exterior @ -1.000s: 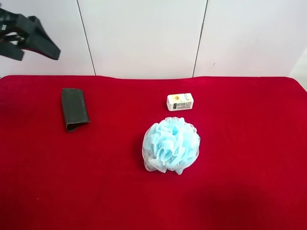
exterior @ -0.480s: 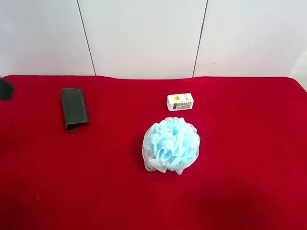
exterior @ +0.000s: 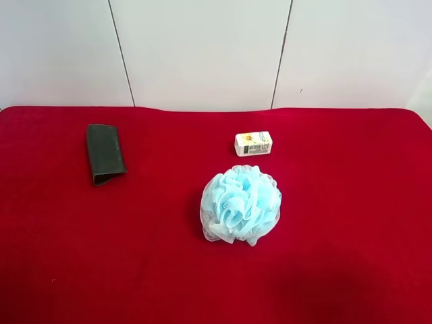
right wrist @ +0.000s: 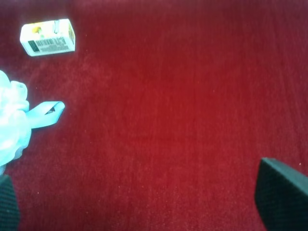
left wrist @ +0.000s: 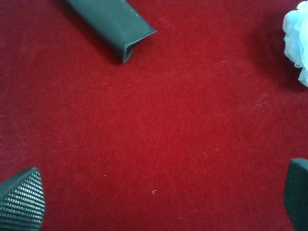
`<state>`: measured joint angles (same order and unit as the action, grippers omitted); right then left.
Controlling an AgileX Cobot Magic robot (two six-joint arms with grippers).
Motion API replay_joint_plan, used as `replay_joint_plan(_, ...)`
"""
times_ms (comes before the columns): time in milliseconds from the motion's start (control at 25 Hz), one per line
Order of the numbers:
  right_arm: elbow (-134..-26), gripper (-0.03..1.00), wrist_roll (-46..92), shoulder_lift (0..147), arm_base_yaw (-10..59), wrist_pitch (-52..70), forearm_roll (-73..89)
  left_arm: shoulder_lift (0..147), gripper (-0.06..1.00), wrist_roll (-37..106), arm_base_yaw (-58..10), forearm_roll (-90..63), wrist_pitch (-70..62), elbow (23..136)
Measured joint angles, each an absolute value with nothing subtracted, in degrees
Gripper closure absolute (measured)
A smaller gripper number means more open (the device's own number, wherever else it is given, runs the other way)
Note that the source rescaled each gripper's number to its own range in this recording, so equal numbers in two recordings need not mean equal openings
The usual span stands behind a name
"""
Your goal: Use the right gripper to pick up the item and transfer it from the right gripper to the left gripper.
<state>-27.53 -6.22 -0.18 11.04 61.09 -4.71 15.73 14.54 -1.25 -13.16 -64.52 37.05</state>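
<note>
Hands both spread wide over red cloth (exterior: 351,223), left hand (left wrist: 159,197) empty, right hand (right wrist: 139,202) empty.

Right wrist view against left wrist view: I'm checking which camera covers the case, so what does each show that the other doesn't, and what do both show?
Only the right wrist view shows the box and the pouf's ribbon loop. Only the left wrist view shows the case, lying flat with its folded end open toward the camera. Both show the red cloth, an edge of the pouf, and their own pincer's fingertips set wide apart with nothing between them.
</note>
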Motion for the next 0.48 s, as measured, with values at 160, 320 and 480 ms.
replay_joint_plan(160,-27.53,0.04,-6.22,-0.18,11.04,61.09,-4.71,8.85,-0.05,14.43,-1.25,-12.83,-64.7,32.69)
replay_joint_plan(320,-27.53,0.04,-6.22,-0.18,11.04,61.09,-4.71,6.04,-0.05,14.43,-1.25,-12.31,-62.85,29.91)
replay_joint_plan(480,-27.53,0.04,-6.22,-0.18,11.04,61.09,-4.71,5.68,-0.05,14.38,-1.25,-12.02,-61.83,29.76)
